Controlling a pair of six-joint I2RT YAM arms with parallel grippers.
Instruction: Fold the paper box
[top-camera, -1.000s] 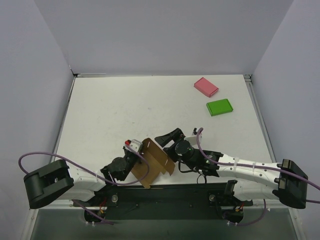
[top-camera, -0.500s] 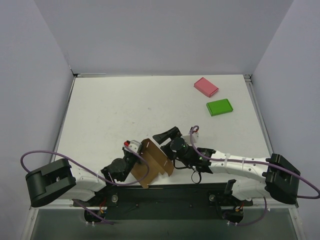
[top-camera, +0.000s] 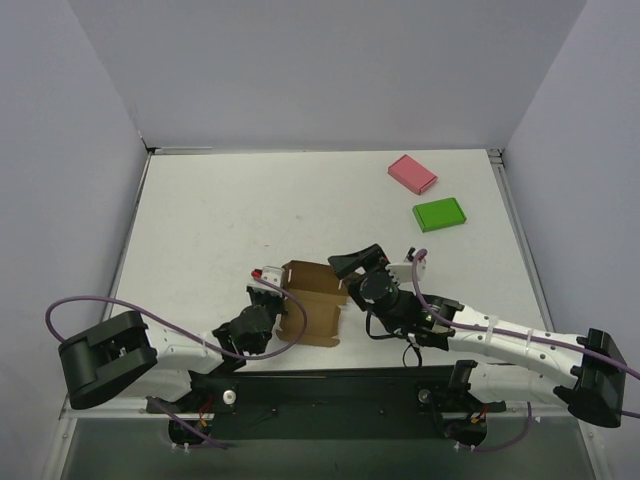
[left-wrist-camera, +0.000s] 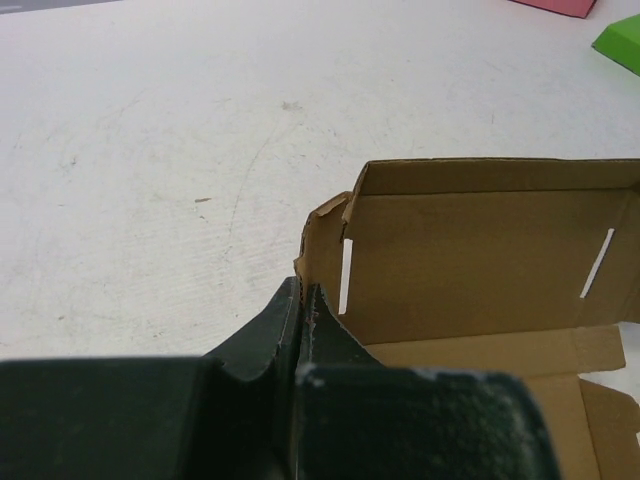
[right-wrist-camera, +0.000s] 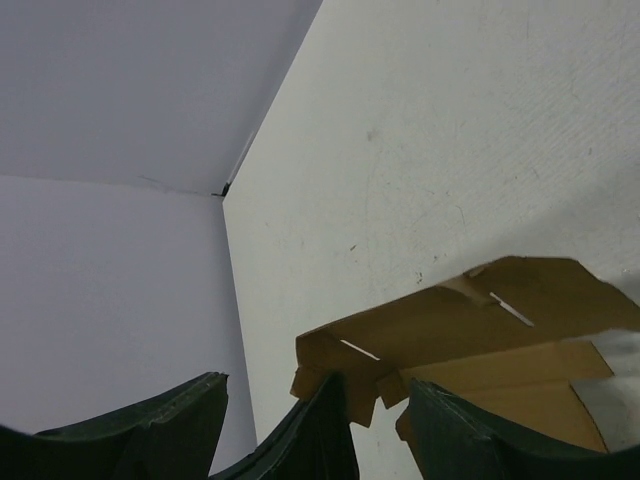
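The paper box (top-camera: 312, 303) is a brown die-cut sheet, partly folded, lying near the table's front edge with its back wall (left-wrist-camera: 480, 240) raised and slits showing. My left gripper (top-camera: 270, 296) is shut on the box's left end flap (left-wrist-camera: 322, 245), with both fingers (left-wrist-camera: 275, 325) pressed together on its edge. My right gripper (top-camera: 350, 264) stands open at the box's back right corner, holding nothing. In the right wrist view its fingers (right-wrist-camera: 175, 425) are spread wide, and the box (right-wrist-camera: 470, 325) lies beyond them. A dark pointed shape touches the box's far end flap there.
A pink flat box (top-camera: 412, 173) and a green flat box (top-camera: 439, 214) lie at the table's back right. Grey walls enclose the table on three sides. Both arm bases and purple cables sit along the near edge.
The box has turned from a slanted sheet to lie square with the table edge, its back wall raised. The right gripper has shifted right, behind the box. The left gripper keeps its grip.
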